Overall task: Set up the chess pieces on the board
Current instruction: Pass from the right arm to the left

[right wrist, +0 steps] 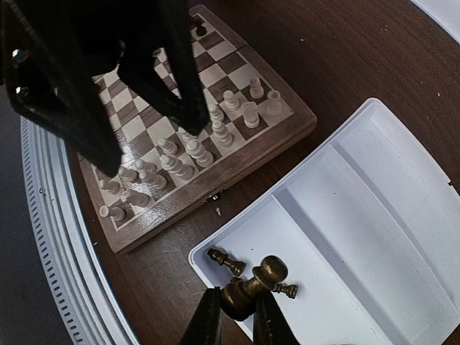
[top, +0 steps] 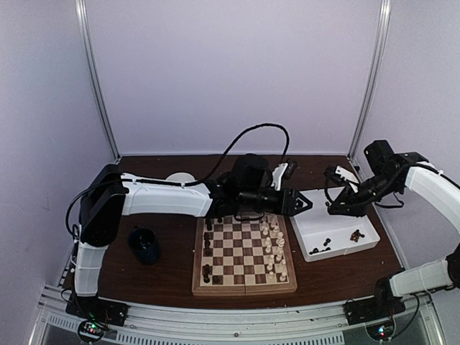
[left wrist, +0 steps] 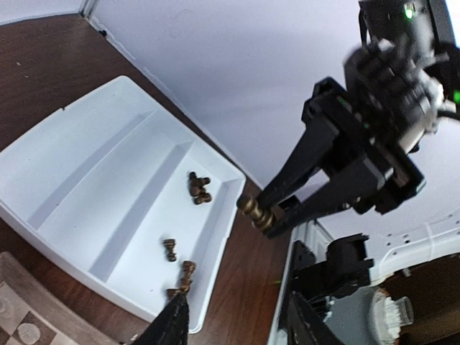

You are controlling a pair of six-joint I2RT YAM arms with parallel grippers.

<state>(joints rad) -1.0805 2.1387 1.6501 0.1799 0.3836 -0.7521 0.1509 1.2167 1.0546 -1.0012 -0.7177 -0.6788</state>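
Observation:
My right gripper (right wrist: 237,310) is shut on a dark brown pawn (right wrist: 253,282) and holds it above the white tray (right wrist: 374,215). The top view shows this gripper (top: 332,210) over the tray's left part. My left gripper (top: 305,203) is open and empty, hovering between the board and the tray, facing the right gripper. Its fingers (left wrist: 169,325) are clear of the held pawn (left wrist: 256,213). The board (top: 244,287) carries cream pieces (top: 274,248) in its right two columns and a few dark pieces (top: 208,245) on its left side.
Loose dark pieces lie in the tray's near compartment (top: 327,244) (top: 356,234) (left wrist: 199,188) (right wrist: 227,261). A dark cup (top: 145,244) stands left of the board. A white disc (top: 180,177) lies at the back. A black cable loops over the left arm.

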